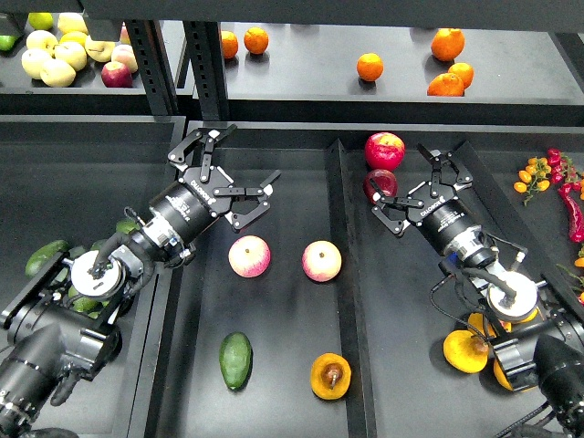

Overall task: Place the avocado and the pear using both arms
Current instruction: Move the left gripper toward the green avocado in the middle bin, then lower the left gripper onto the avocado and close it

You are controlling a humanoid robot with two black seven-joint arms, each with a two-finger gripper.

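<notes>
A dark green avocado (pixel 235 360) lies in the middle tray near the front. The orange-yellow pear (pixel 329 376) with a brown dimple lies to its right. My left gripper (pixel 226 177) is open and empty, above and behind a pink-yellow apple (pixel 249 256), far from the avocado. My right gripper (pixel 422 189) is open and empty in the right tray, beside a dark red apple (pixel 379 185).
A second pink-yellow apple (pixel 321 261) sits mid-tray. A red apple (pixel 384 150) lies at the right tray's back. More avocados (pixel 44 258) lie at left, orange fruit (pixel 466 351) at right, oranges (pixel 370 67) on the shelf, red peppers (pixel 573 205) at far right.
</notes>
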